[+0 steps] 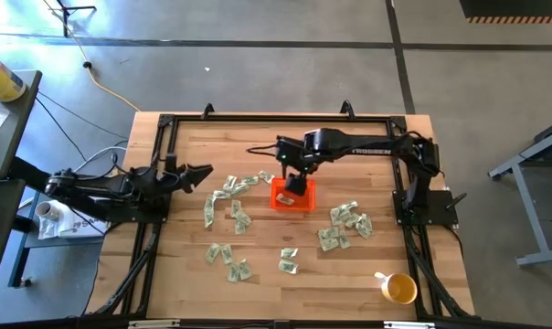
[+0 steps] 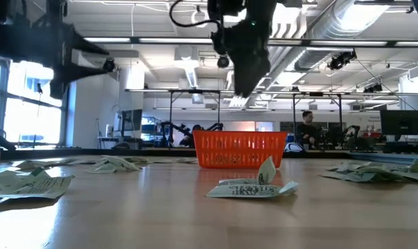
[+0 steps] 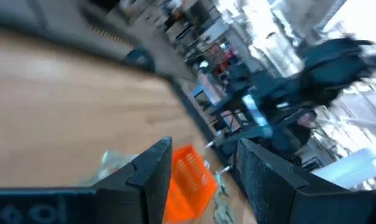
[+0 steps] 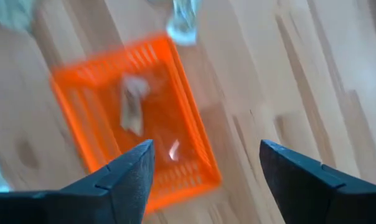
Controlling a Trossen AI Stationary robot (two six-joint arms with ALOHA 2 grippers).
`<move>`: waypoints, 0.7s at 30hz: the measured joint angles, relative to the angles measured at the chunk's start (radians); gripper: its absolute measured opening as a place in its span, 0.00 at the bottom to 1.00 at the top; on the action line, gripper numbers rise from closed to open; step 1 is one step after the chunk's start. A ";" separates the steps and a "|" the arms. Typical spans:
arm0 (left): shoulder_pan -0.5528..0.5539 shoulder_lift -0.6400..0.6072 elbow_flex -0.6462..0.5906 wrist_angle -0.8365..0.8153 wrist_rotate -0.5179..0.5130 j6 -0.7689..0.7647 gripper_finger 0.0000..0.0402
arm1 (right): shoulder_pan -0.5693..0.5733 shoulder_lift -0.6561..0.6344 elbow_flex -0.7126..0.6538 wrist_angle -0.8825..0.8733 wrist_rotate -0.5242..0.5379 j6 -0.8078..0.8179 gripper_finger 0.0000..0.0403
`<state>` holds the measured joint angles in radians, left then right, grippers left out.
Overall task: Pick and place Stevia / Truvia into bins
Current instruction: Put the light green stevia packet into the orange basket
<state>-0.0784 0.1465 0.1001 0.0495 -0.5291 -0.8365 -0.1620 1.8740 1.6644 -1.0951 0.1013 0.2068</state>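
The orange bin (image 1: 292,196) stands near the table's middle; it shows in the low view (image 2: 241,150) and the right wrist view (image 4: 138,118). A packet (image 4: 132,102) lies inside it. Pale green and white packets lie scattered on the wood: a group left of the bin (image 1: 232,199), a group right of it (image 1: 346,226), some nearer (image 1: 228,262), one close in the low view (image 2: 252,187). My right gripper (image 1: 296,181) hangs open above the bin (image 4: 203,165), holding nothing. My left gripper (image 1: 199,174) waits open at the table's left, above the wood (image 3: 203,177).
A round yellow cup (image 1: 400,289) stands at the table's near right corner. A black frame (image 1: 258,119) runs along the table's edges. Bare wood lies between the packet groups and along the far side. A person (image 2: 307,130) shows in the room beyond.
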 joint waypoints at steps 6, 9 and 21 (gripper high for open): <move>0.065 0.363 0.230 -0.022 0.008 0.261 0.54 | -0.071 -0.060 -0.164 0.037 -0.038 -0.069 0.67; 0.188 0.609 0.382 -0.127 0.189 0.358 0.54 | -0.113 -0.102 -0.261 0.059 -0.047 -0.112 0.68; 0.508 1.330 0.854 -0.241 0.773 1.063 0.54 | -0.185 -0.418 -0.549 0.200 0.051 -0.166 0.68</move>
<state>0.4300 1.4763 0.9545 -0.1918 0.2438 0.2268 -0.3474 1.4564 1.1157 -0.8951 0.1522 0.0412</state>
